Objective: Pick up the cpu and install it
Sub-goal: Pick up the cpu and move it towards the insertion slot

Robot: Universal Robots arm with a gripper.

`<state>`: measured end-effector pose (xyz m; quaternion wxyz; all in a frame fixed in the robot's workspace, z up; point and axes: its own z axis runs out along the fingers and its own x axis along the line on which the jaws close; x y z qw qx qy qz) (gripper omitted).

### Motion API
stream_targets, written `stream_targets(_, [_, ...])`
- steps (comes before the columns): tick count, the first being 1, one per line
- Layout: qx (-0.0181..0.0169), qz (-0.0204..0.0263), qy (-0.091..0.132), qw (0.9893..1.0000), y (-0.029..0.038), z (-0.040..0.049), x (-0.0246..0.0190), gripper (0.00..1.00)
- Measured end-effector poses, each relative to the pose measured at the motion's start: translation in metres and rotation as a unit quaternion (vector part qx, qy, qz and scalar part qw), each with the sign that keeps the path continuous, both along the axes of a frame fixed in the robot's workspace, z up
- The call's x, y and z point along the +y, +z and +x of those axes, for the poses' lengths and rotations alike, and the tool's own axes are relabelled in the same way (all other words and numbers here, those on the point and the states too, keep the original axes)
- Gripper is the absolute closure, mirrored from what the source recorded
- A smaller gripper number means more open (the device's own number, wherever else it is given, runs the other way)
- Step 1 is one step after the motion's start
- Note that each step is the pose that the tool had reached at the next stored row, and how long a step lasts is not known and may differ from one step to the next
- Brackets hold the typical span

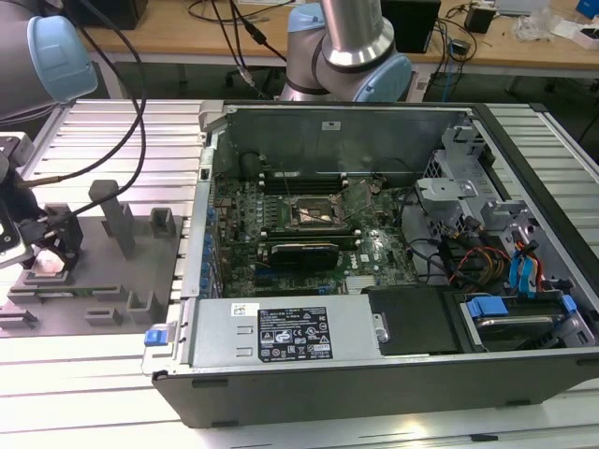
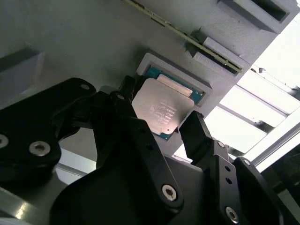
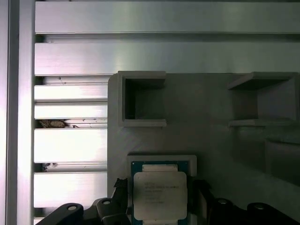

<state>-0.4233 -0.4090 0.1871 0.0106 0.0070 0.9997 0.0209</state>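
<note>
Tool [image 2: 161, 105] state: released. Its two black fingers [image 2: 197, 133] stand spread on opposite sides of the cpu [image 2: 157, 112]. In the first wrist view a strip of grey frame shows between each finger and the chip's edge, so the cpu is not clamped.

Cpu location: the cpu lies flat, silver top up, in a shallow square recess [image 3: 161, 158] of the grey tray [image 1: 140, 271]. The recess sits beside the tray's edge on the exterior view's left. In the exterior view the tool hangs low over that same edge, and dark cables [image 1: 140, 103] run up from it.

Tray: it lies on the slatted aluminium table [image 1: 112, 122], toward the table's side on the exterior view's left. Upright grey posts [image 1: 117, 217] rise from the tray's middle. In the first wrist view two open box-shaped pockets [image 3: 143, 98] stand further in from the recess.

Computer case [image 1: 374, 383]: it lies open on the table, just beside the tray's edge on the exterior view's right. Its motherboard [image 1: 374, 253] faces up, with the dark square metal-framed socket [image 1: 314, 213] near the board's middle, well apart from the cpu. Blue tabs [image 1: 524, 271] sit toward the case's side on the exterior view's right.
</note>
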Motion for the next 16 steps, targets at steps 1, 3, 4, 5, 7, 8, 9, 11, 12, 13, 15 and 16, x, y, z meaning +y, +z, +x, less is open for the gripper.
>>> stream_targets(1, [0.0, 0.0, 0.0, 1.0, 0.0, 0.0, 0.0, 0.34])
stream_targets(3, [0.0, 0.0, 0.0, 1.0, -0.0001, 0.0, 0.0, 0.34])
stream_targets(4, [0.0, 0.0, 0.0, 1.0, -0.0001, 0.0, 0.0, 0.34])
stream_targets(5, [0.0, 0.0, 0.0, 1.0, -0.0002, 0.0, 0.0, 0.34])
stream_targets(7, [0.0, 0.0, 0.0, 1.0, -0.0002, 0.0, 0.0, 0.34])
stream_targets(8, [0.0, 0.0, 0.0, 1.0, -0.0002, 0.0, 0.0, 0.34])
stream_targets(9, [0.0, 0.0, 0.0, 1.0, -0.0002, 0.0, 0.0, 0.34])
stream_targets(11, [0.0, 0.0, 0.0, 1.0, -0.0003, 0.0, 0.0, 0.34])
stream_targets(12, [0.0, 0.0, 0.0, 1.0, -0.0003, 0.0, 0.0, 0.35])
stream_targets(13, [0.0, 0.0, 0.0, 1.0, -0.0003, 0.0, 0.0, 0.35])
stream_targets(15, [0.0, 0.0, 0.0, 1.0, -0.0003, 0.0, 0.0, 0.42])
stream_targets(16, [0.0, 0.0, 0.0, 1.0, -0.0004, 0.0, 0.0, 0.42])
